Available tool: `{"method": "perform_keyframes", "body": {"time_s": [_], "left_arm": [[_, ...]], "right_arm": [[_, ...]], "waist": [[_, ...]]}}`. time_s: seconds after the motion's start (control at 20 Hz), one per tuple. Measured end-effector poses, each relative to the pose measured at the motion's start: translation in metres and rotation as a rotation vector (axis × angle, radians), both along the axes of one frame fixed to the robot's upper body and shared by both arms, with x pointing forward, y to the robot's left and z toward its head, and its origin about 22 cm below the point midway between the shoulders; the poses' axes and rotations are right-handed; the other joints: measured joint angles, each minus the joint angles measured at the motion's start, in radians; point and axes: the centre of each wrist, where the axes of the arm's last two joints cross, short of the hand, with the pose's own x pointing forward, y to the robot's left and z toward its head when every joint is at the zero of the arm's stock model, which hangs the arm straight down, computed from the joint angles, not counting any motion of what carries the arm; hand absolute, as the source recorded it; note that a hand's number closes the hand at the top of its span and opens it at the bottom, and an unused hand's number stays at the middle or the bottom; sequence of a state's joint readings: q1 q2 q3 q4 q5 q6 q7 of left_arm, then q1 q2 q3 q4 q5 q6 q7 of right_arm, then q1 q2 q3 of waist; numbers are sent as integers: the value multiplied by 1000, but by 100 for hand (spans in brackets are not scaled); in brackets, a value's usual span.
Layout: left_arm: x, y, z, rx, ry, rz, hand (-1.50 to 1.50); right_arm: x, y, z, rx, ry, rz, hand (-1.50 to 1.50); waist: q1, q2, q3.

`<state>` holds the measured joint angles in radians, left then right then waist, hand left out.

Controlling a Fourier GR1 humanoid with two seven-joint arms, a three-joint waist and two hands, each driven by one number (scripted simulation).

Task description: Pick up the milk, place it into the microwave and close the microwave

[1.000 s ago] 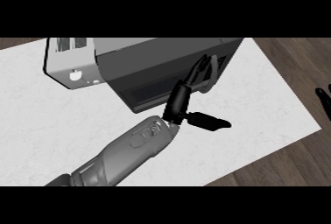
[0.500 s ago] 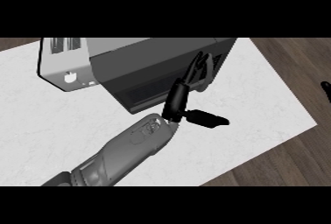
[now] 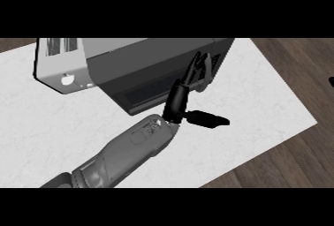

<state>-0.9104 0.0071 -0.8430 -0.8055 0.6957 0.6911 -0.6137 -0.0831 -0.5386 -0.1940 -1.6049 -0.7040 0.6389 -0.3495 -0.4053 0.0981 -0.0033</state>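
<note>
The microwave (image 3: 117, 46) stands at the back of the white counter (image 3: 58, 128), a light toaster at its left and its dark door (image 3: 150, 73) facing me. My left hand (image 3: 175, 103) comes in from the lower left. Its straight fingers (image 3: 194, 73) lie against the door's right part, and the thumb (image 3: 209, 119) sticks out to the right above the counter. It holds nothing. The milk shows nowhere. Only a black sliver of my right hand (image 3: 331, 81) shows at the right edge.
The counter's right edge (image 3: 287, 92) runs diagonally, with dark wooden floor (image 3: 294, 167) beyond it. The grey left forearm (image 3: 124, 154) crosses the counter's front half.
My left hand has hardly moved against the microwave door, fingers still straight. The microwave sits slightly lower-left in view. Less of the right hand shows at the edge.
</note>
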Motion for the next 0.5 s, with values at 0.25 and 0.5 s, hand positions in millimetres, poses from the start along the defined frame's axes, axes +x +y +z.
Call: {"method": "perform_keyframes", "body": {"time_s": [0.25, 0.5], "left_arm": [[0, 0, -2, -8, -12, 1, -150], [0, 0, -3, -19, -19, 1, -150]], "right_arm": [[3, -2, 5, -1, -3, 9, -150], [6, -3, 11, -6, -2, 19, -150]], "waist": [[-5, 2, 0], [-9, 3, 1]]}}
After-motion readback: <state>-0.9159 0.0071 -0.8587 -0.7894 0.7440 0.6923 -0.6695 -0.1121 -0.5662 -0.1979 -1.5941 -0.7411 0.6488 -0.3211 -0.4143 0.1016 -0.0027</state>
